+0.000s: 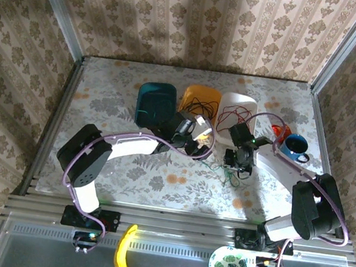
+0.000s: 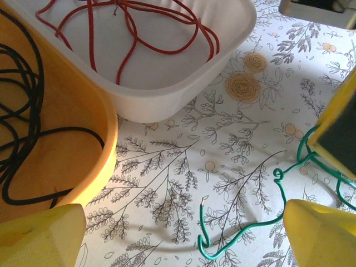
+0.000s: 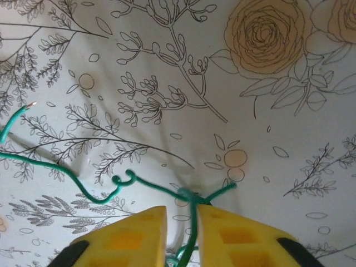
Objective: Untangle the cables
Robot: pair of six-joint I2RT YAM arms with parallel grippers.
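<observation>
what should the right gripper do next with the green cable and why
Probably lift it gently. The right gripper is shut on the green cable, whose loose ends lie on the table. The red cable is in the white bin and the black cable in the orange bin, so the teal bin looks like its destination.

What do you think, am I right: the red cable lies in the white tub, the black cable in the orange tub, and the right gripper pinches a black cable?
Not quite: the right gripper pinches a green cable, not a black one; the right wrist view shows it. The red cable lies in the white tub, the black cable in the orange tub.
</observation>
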